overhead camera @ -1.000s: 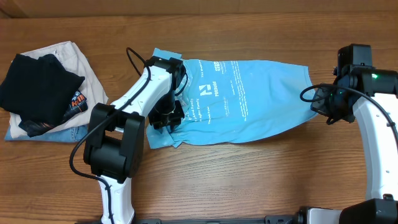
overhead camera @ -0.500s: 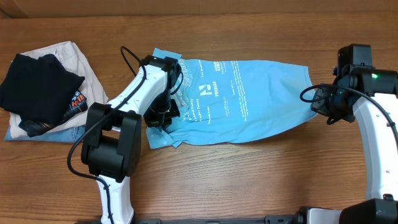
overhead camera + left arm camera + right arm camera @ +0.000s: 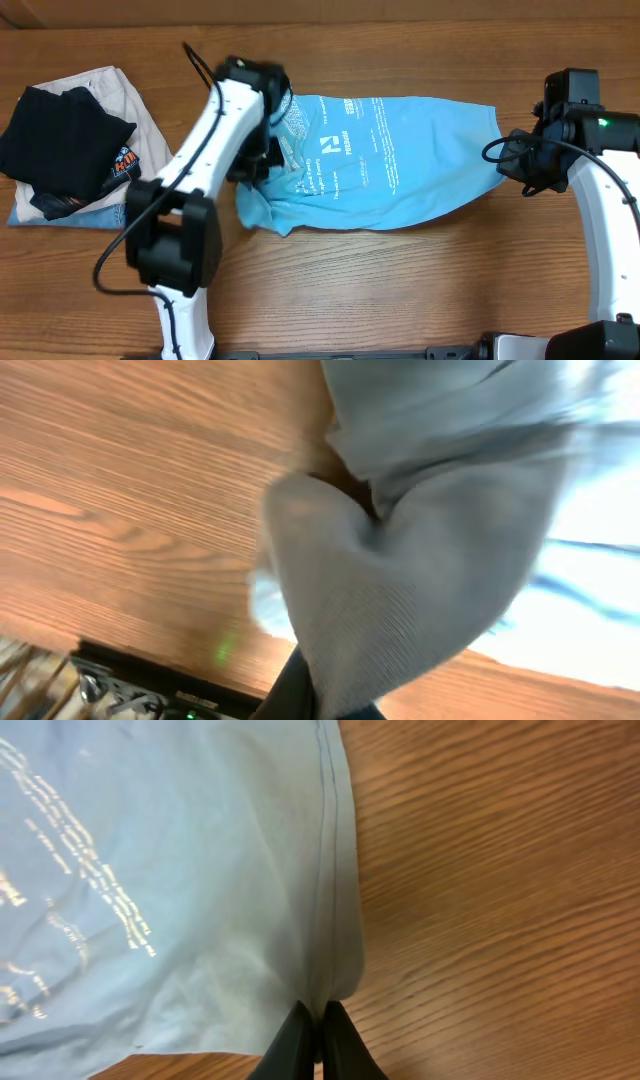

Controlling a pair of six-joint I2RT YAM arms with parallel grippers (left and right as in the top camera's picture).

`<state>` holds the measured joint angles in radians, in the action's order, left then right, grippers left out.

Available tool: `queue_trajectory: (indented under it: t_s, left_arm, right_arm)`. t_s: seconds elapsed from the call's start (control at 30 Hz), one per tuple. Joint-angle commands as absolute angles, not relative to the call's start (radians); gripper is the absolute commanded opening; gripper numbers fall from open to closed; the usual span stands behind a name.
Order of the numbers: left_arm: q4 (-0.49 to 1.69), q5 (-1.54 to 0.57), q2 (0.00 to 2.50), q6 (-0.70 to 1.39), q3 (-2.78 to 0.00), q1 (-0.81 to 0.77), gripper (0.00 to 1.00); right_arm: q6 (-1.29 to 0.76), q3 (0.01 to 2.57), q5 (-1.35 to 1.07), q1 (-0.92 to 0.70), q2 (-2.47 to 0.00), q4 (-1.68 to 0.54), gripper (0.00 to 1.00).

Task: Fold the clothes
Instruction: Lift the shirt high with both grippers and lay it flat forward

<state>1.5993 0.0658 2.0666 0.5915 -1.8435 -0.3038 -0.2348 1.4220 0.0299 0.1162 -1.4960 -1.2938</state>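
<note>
At nine o'clock on the tabletop (image 3: 400, 290) lies a beige garment (image 3: 130, 100) with a black garment (image 3: 60, 140) on top of it. The black one has an orange picture. Next is the left pincer (image 3: 258, 160), at the nine o'clock end of the blue T-shirt (image 3: 400, 170). Bunched cloth hangs over it, and it looks clamped on the shirt, with that end up in a lump. The rest of the T-shirt is stretched between the two pincers, white letters facing up. At its three o'clock end, the right pincer (image 3: 320, 1015) is squeezed together on the shirt's hem.
</note>
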Motion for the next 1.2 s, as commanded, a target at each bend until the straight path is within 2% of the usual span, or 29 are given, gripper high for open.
queue_trajectory:
  t_s: [0.0,0.47,0.73,0.9,1.17]
  left_arm:
    - [1.654,0.115,1.909,0.544,-1.991,-0.247,0.04]
    - [1.652,0.008,1.448,0.442,-2.131,0.106,0.04]
    - [1.528,-0.006,1.256,0.426,-2.138,0.133,0.04]
    - [1.407,0.078,1.151,0.482,-2.143,0.133,0.05]
    - [1.349,0.046,1.2,0.505,-2.143,0.132,0.04]
  right_arm:
    - [-0.236,1.509,0.006,0.113,-1.41,-1.289,0.04]
    - [-0.24,1.95,0.051,0.113,-1.217,-1.427,0.04]
    - [-0.24,2.131,0.145,0.113,-1.146,-1.454,0.04]
    - [-0.241,2.22,0.228,0.113,-1.126,-1.452,0.04]
    - [-0.24,2.225,0.236,0.113,-1.21,-1.407,0.04]
